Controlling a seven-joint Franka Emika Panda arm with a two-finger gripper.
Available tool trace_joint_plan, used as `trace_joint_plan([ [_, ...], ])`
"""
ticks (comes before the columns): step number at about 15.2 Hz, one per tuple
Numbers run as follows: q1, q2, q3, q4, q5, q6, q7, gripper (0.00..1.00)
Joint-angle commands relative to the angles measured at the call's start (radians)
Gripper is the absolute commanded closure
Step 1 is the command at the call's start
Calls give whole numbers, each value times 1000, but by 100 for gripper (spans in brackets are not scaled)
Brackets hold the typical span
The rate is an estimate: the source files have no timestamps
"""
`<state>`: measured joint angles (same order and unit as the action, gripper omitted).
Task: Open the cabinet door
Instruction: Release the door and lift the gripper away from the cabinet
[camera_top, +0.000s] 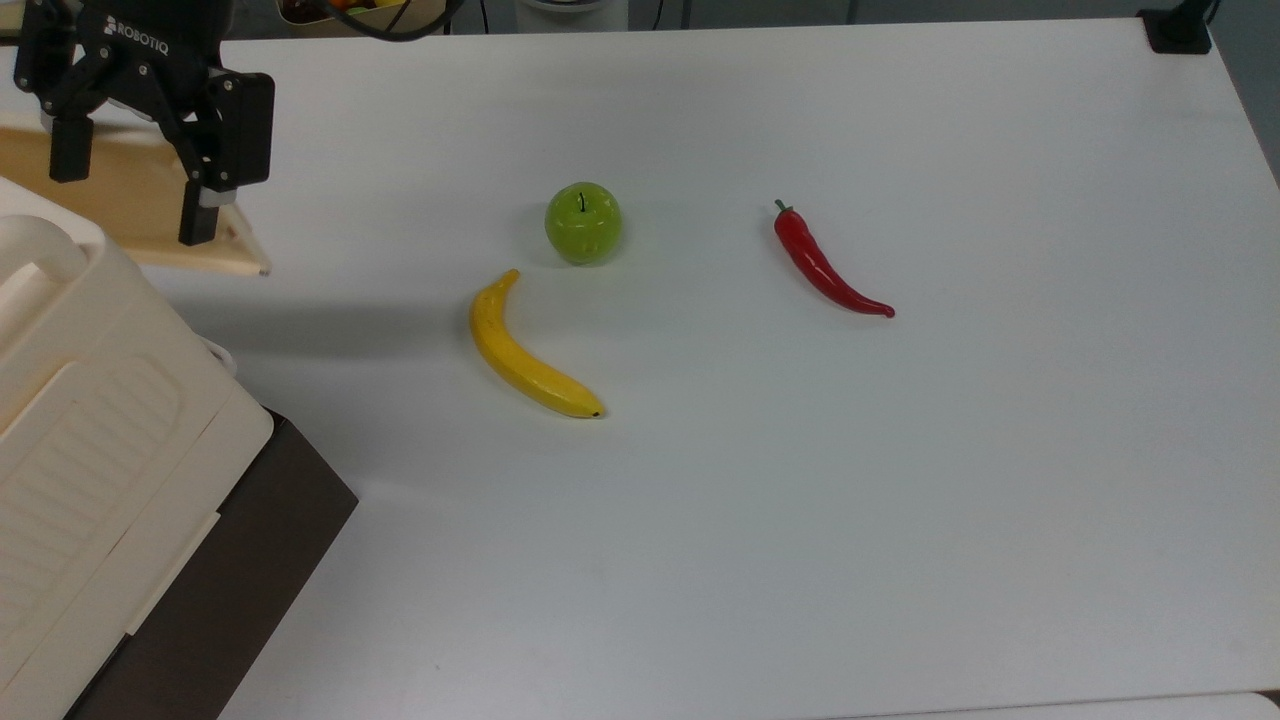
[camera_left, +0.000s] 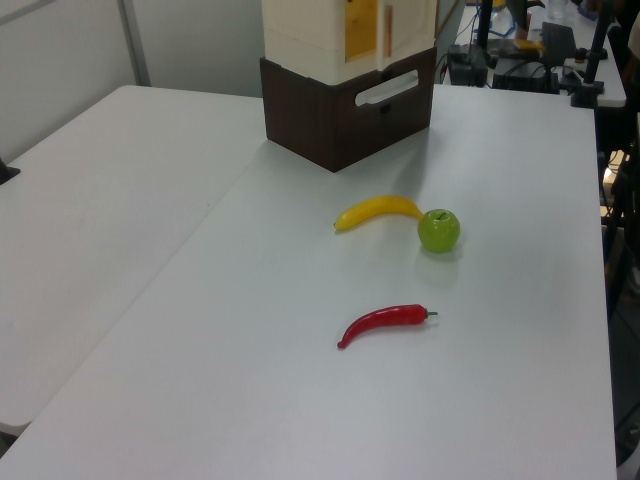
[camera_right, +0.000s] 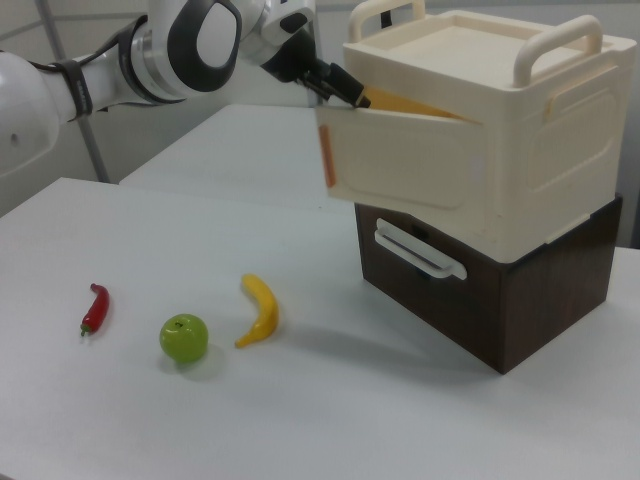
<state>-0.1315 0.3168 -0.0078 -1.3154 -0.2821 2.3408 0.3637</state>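
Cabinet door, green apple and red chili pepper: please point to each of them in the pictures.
cabinet door (camera_right: 400, 170), right view, middle of its flat outer face.
green apple (camera_top: 582, 224), top view, centre of the fruit, below the stem.
red chili pepper (camera_top: 818, 266), top view, middle of its body.

The pincer (camera_top: 125, 195) is matte black, blocky, built of angular linkages; white capital lettering reading ROBOTIQ runs across its upper body in the top view; its two fingers (camera_top: 198, 215) are slim black bars, one with a pale grey band just above the tip; a dark cable loops behind its base; in the right view the arm (camera_right: 150, 55) is glossy white with rounded segments, black rings at the joints, and a round dark-grey cap on one joint.
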Motion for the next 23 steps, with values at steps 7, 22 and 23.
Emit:
trace_joint_plan([
  [7, -7, -88, -14, -36, 73, -386, -348, 0],
  [22, 156, -186, 57, -237, 221, -615, -238, 0],
  [23, 171, -212, 52, -264, 221, -623, -233, 0],
])
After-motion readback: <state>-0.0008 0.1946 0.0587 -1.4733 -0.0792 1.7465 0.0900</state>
